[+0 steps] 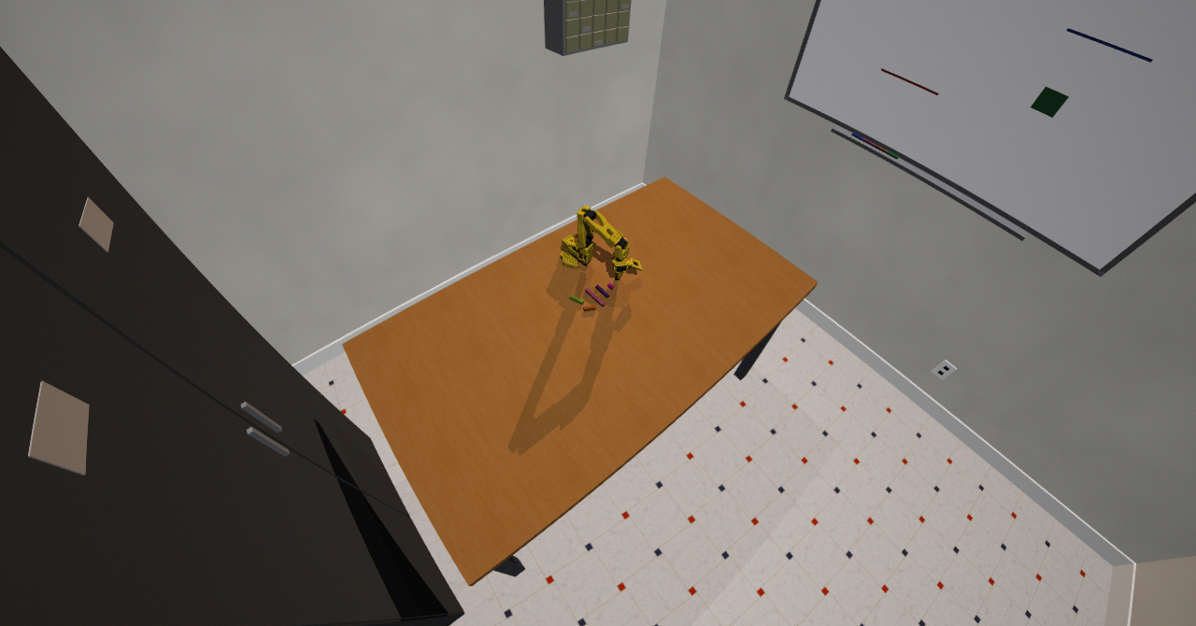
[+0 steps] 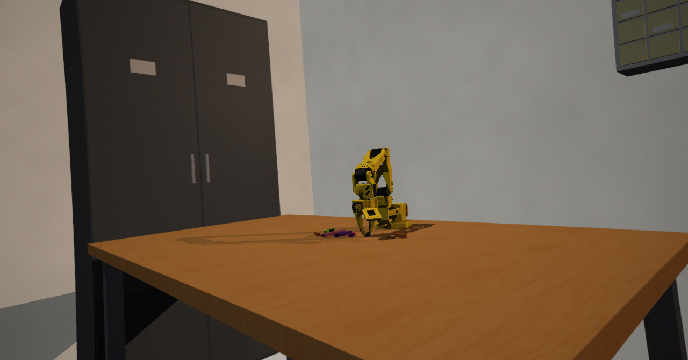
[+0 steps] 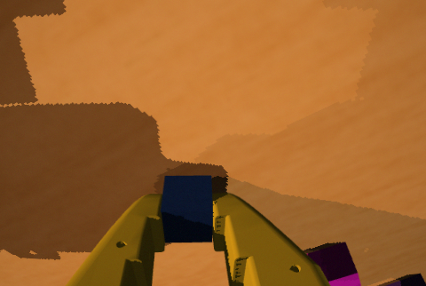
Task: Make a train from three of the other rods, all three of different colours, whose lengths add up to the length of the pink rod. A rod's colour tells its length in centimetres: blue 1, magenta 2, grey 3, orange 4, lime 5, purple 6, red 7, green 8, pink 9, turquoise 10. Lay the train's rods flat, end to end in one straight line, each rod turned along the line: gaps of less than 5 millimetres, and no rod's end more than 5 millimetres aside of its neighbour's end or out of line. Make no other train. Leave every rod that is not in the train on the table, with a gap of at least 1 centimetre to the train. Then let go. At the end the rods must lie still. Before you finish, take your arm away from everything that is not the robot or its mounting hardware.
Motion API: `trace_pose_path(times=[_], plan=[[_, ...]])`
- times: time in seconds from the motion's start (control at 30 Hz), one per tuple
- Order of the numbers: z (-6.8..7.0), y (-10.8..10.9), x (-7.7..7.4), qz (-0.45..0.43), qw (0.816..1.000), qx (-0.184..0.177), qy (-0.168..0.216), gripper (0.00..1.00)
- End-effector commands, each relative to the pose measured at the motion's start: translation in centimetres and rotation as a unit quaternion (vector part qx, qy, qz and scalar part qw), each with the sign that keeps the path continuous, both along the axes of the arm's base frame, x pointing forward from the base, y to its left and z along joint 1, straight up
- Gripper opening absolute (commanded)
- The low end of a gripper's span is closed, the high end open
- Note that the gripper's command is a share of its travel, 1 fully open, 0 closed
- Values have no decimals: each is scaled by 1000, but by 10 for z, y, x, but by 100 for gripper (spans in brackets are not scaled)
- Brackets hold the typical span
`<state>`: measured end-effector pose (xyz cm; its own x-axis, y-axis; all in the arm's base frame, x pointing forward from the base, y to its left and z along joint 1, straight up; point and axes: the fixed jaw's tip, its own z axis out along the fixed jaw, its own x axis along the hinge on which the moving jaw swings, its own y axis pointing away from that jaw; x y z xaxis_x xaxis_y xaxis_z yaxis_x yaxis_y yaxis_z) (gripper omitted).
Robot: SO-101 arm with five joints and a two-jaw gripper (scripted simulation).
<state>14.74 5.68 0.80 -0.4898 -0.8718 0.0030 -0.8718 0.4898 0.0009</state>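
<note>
My gripper [image 1: 618, 277] [image 2: 366, 231] [image 3: 188, 215] is shut on the small blue rod [image 2: 367, 235] [image 3: 187, 197], which is held at the fingertips close above the table or on it; which of the two I cannot tell. The magenta rod [image 1: 610, 286] [image 2: 352, 235] [image 3: 333, 261] lies beside the gripper. Beyond it lie the purple rod [image 1: 602, 291] [image 2: 342, 234] and the long pink rod [image 1: 594, 297] [image 2: 332, 233], side by side. The lime rod [image 1: 576, 298] [image 2: 329, 230] and an orange rod [image 1: 590, 307] [image 2: 316, 233] lie farther out. No joined train is clear in these views.
An orange-brown rod [image 2: 400, 235] lies on the other side of the gripper in the exterior view; the arm hides it in the top view. A small dark patch beside it is too small to identify. The wooden table [image 1: 502, 371] [image 2: 432, 281] carries the arm's base.
</note>
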Motion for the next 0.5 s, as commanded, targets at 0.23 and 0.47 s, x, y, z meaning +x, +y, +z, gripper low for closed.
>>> trace_pose_path(times=[0.23, 0.47], plan=[[10, 4, 13, -6, 999, 15, -40, 1], [10, 4, 13, -6, 999, 15, -40, 5]])
